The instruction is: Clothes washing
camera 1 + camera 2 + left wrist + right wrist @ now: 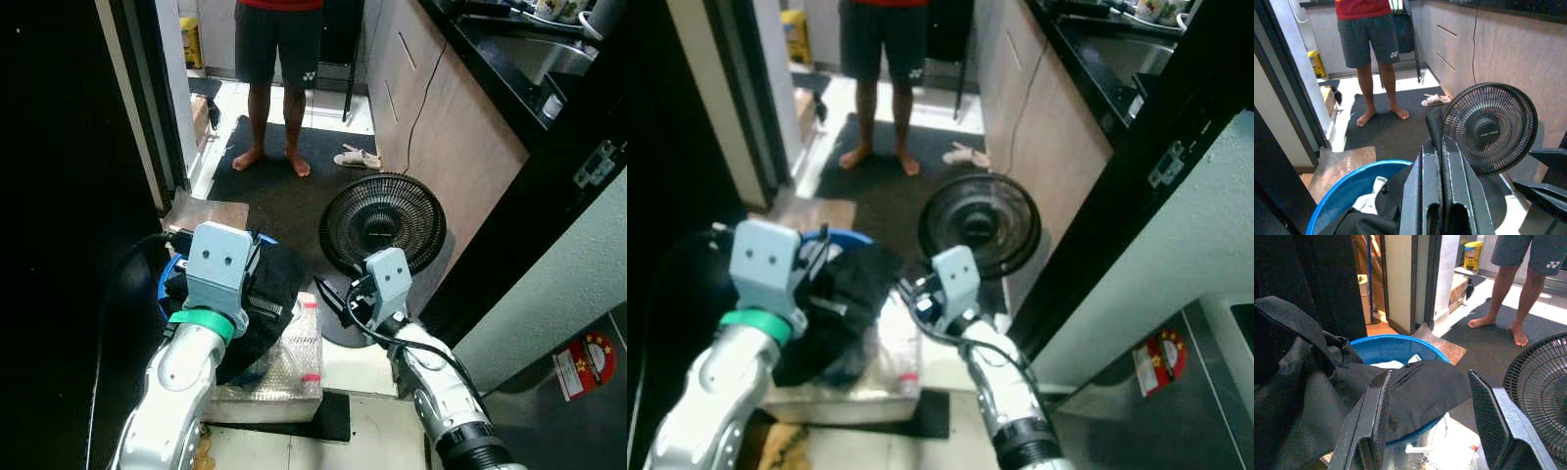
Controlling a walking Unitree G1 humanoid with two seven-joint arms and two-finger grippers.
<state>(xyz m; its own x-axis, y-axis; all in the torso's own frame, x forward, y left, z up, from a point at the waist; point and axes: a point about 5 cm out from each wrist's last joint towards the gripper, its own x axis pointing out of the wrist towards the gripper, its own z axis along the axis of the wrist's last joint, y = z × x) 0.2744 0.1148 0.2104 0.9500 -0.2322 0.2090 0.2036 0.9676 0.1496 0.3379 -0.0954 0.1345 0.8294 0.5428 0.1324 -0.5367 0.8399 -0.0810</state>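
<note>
Left tool (1442,161), pressed together pinching the black garment (1420,396), should lift it clear of the blue basin (1386,345); right tool (1435,426) waits spread.

Words and signs near the fan

A small white logo sits on the leg of the person's dark shorts (1373,33), far behind the fan (1490,127); it is too small to read. The fan has a line of tiny white letters on its round middle, and they are too small to read too. A red round sticker (586,361) with a white mark is on a dark grey panel to the right of the fan, and its words are too blurry to read.
</note>
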